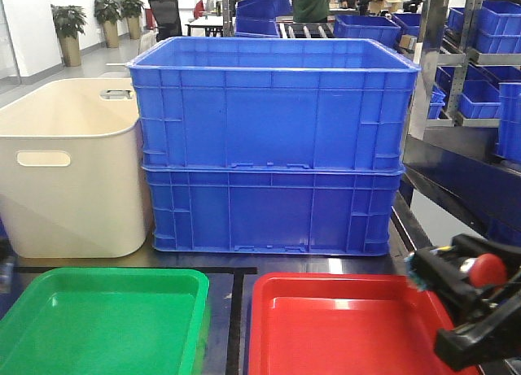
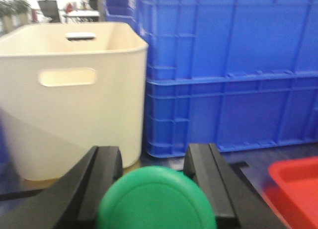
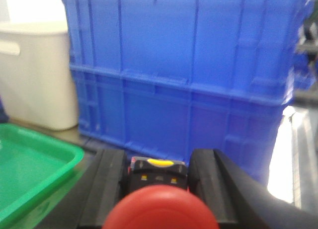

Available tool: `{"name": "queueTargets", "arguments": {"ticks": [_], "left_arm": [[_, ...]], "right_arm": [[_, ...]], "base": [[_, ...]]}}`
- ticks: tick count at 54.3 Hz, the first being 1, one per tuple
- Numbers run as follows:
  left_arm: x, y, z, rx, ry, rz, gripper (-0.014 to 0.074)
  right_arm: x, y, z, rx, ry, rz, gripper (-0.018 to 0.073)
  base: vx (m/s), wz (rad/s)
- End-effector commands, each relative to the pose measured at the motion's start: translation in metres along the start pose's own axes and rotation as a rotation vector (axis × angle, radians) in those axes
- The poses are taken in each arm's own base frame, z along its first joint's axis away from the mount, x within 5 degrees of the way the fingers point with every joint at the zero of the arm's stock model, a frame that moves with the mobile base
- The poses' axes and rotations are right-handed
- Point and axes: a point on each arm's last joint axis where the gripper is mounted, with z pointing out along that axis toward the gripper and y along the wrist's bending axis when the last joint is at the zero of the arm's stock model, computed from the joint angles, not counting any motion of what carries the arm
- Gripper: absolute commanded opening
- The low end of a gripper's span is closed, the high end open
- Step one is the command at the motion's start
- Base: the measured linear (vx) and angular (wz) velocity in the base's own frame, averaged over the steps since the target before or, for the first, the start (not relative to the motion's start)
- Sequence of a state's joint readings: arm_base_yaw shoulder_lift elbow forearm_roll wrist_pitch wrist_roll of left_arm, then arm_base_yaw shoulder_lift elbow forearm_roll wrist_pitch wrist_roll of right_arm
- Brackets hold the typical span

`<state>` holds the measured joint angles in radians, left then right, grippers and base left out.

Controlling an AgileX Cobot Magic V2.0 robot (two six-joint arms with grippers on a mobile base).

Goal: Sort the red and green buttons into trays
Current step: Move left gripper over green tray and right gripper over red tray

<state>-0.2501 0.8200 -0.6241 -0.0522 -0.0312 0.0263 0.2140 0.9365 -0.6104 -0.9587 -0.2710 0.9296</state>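
Right gripper point(image 1: 460, 284) first: it's clenched on the red button point(image 1: 487, 269), domed cap toward the wrist camera, black base with a yellow patch wedged between the two black fingers point(image 3: 110, 189). In the front view the gripper and its button sit over the right rim of the red tray point(image 1: 342, 334). How high above the tray they are, I cannot tell.

Straight ahead of that gripper stand the blue crates point(image 1: 273, 147), two stacked, filling almost the whole wrist view like a wall. Off to its left and lower lies the green tray point(image 1: 89, 326), one corner showing. Farther left, beside the crates, stands the cream tub point(image 1: 73, 180).

Over to the left gripper point(image 2: 153, 159), seen mainly from its own wrist camera. It's grasping too: the green button point(image 2: 156, 201) sits between its fingers point(image 2: 102, 184), the round cap filling the gap, base hidden behind it.

Dead ahead and to the left of this gripper is the cream tub, handle slot facing it. Ahead and to the right, the blue crates, pressed up against the tub's side. Low on its right, a corner of the red tray pokes in. The view is blurred.
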Motion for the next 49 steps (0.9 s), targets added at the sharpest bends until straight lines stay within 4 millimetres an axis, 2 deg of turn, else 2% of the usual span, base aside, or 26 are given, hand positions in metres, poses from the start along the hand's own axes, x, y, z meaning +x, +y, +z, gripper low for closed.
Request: {"name": "queueTargets", "arguments": {"ticks": [1,8,18,25,32,40,49], "left_arm": [[-0.01,-0.01,0.014,0.047,-0.073,-0.016,-0.0006],[0.01,-0.021,0.039,0.093,0.024,-0.009,-0.0006],[0.037,-0.024,0.067,0.089,0.138,-0.002,-0.0006],[0.059,-0.025,0.084,0.086,0.225,0.005,-0.0003],[0.07,-0.025,0.092,0.084,0.273,0.008,0.0014],[0.077,-0.025,0.096,0.083,0.299,0.012,0.0078],[0.078,-0.025,0.096,0.083,0.312,0.013,0.0243]], "right_arm": [[-0.009,0.005,0.01,-0.093,-0.059,0.021,-0.0006],[0.012,0.006,0.034,-0.159,0.016,0.035,-0.0006],[0.04,0.007,0.059,-0.236,0.105,0.074,0.0003],[0.055,0.004,0.069,-0.218,0.172,0.093,0.003],[0.061,0.003,0.073,-0.215,0.193,0.101,0.0078],[0.063,0.001,0.074,-0.203,0.207,0.102,0.0179],[0.065,-0.001,0.074,-0.176,0.228,0.098,0.039]], "base": [[0.0,0.0],[0.0,0.0],[0.0,0.0],[0.0,0.0],[0.0,0.0],[0.0,0.0],[0.0,0.0]]}}
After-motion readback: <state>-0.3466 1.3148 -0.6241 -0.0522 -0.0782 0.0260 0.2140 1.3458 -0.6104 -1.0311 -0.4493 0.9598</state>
